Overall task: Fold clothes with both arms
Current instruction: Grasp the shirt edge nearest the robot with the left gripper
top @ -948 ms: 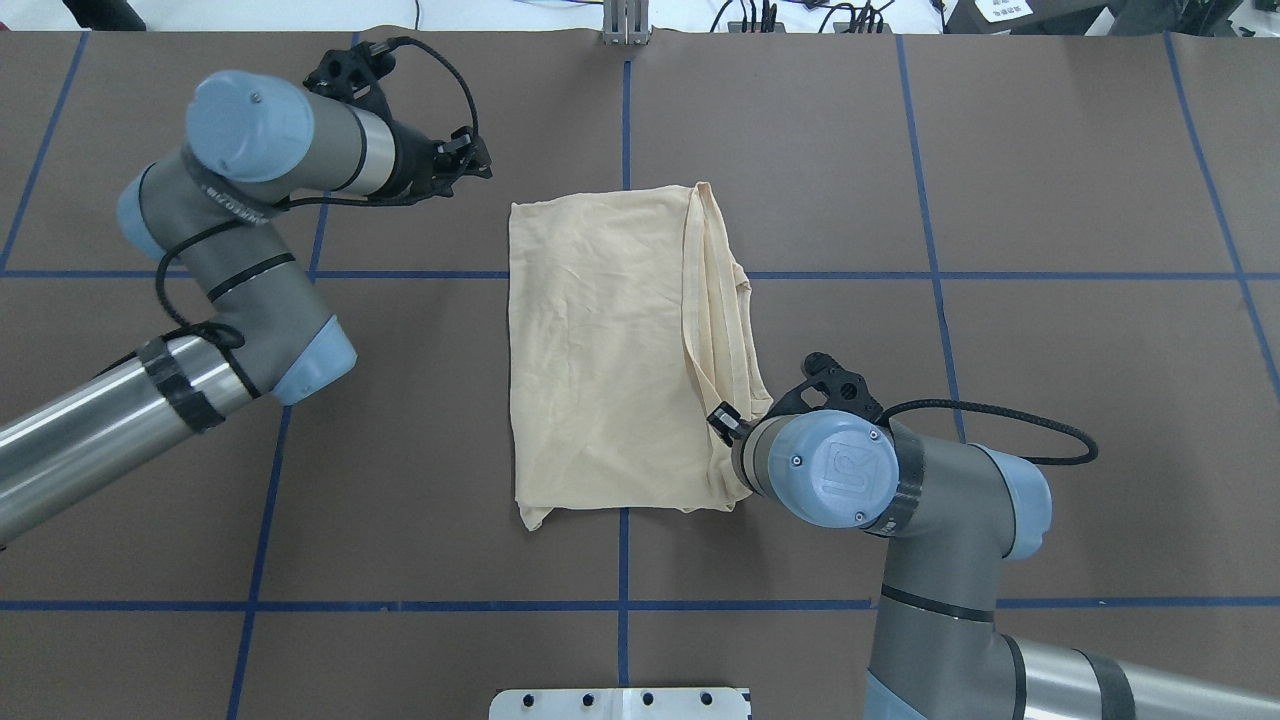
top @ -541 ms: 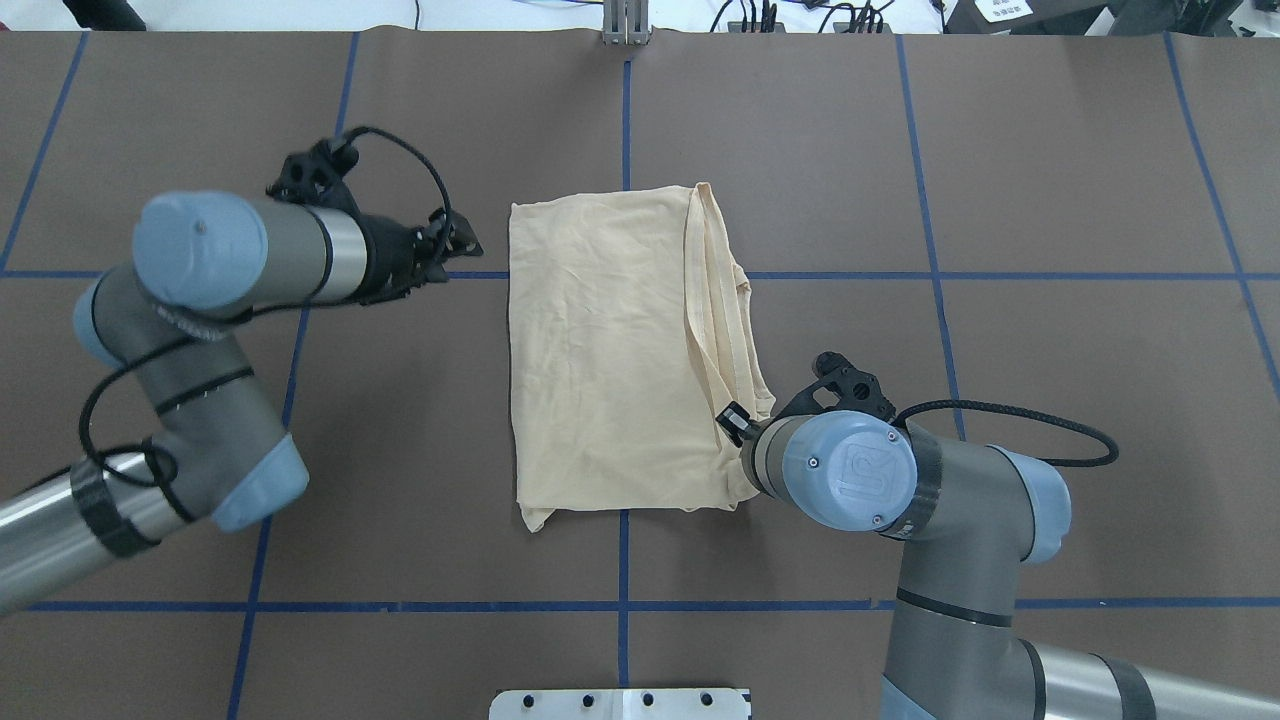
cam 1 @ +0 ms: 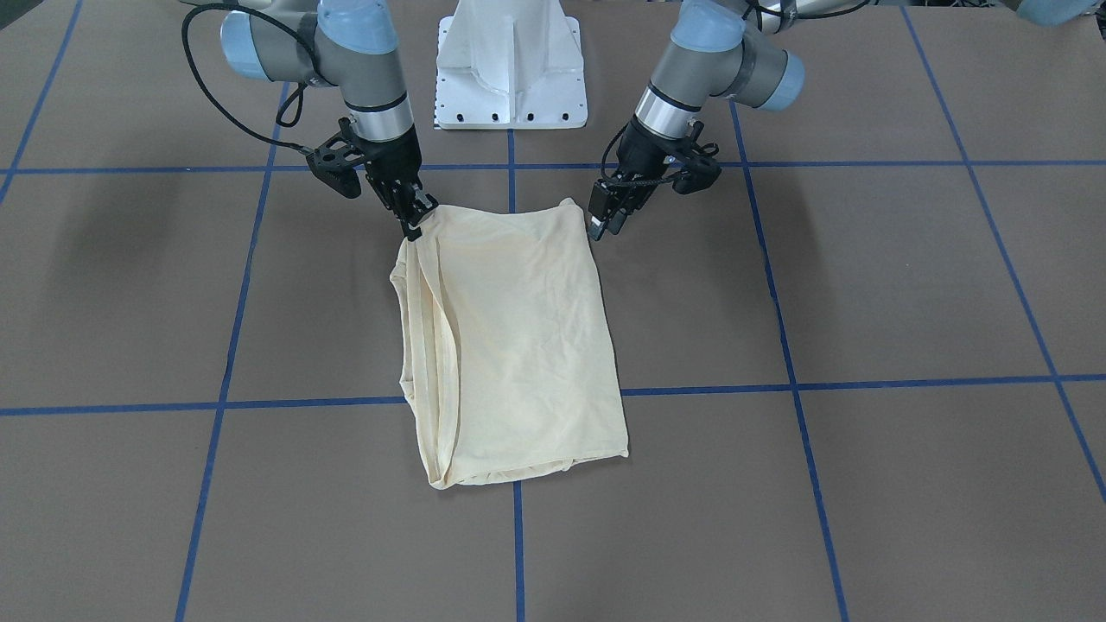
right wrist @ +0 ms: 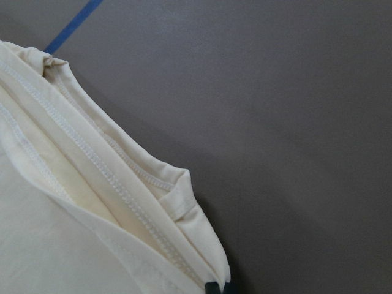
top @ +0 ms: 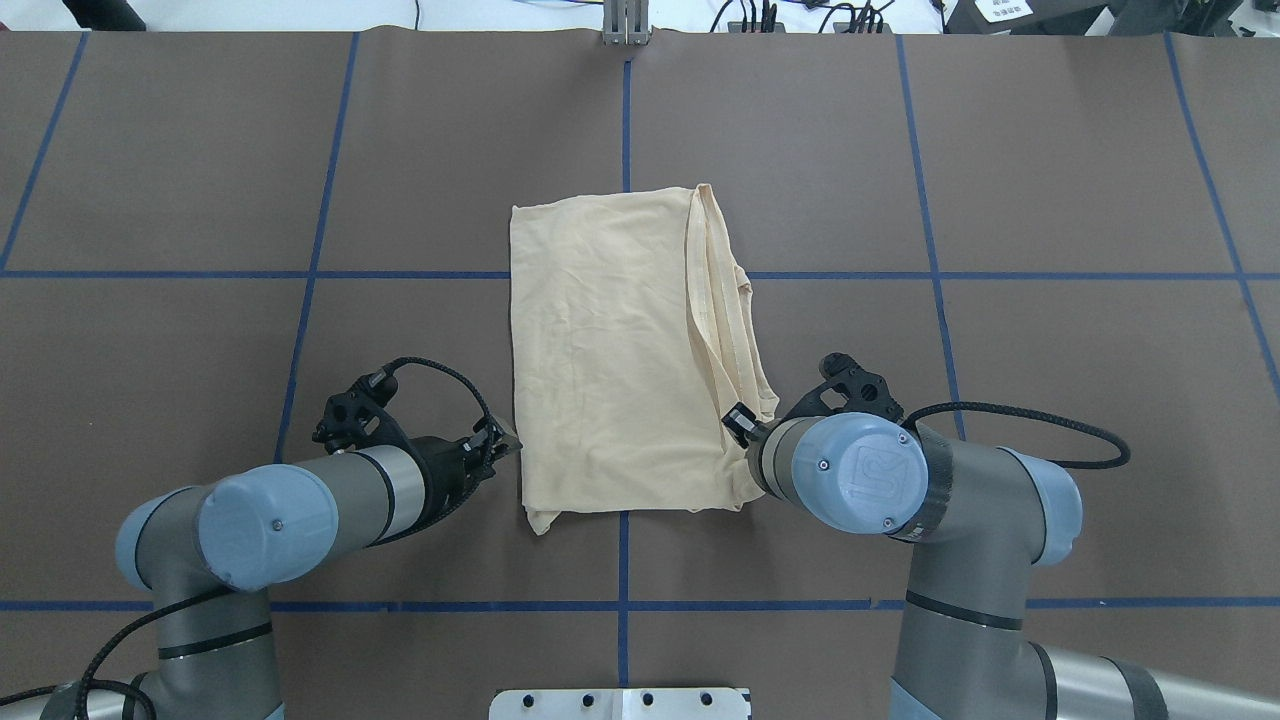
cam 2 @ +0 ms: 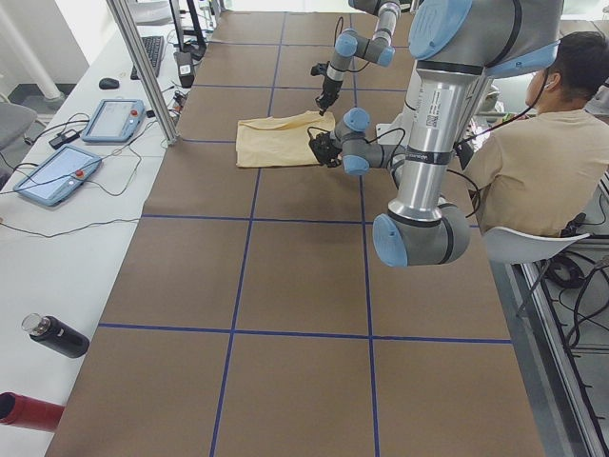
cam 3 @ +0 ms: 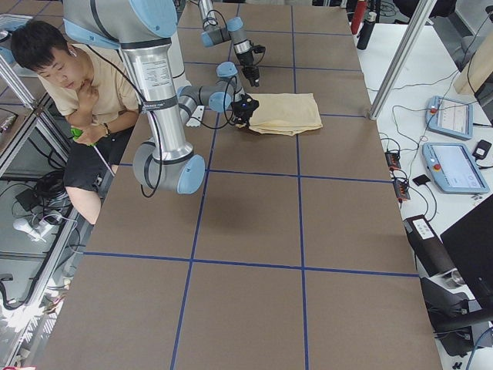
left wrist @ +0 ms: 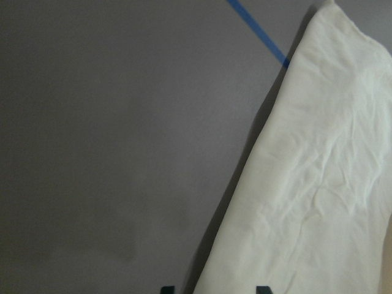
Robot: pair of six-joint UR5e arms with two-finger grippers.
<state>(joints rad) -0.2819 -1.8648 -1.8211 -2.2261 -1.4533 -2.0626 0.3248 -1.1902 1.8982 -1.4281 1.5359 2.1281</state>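
Cream T-shirt (top: 610,360); wrist views alone show right gripper (cam 1: 413,225) pinching hem, left gripper (cam 1: 601,226) spread.

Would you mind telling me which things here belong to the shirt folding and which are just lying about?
Part of the job: shirt, left gripper, right gripper, table.
Just lying about: tablets, black bottle, keyboard, seated person, white pedestal.

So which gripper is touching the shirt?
The right gripper, pinching the shirt at its hemmed corner; the left gripper hangs open beside the opposite corner, not touching.
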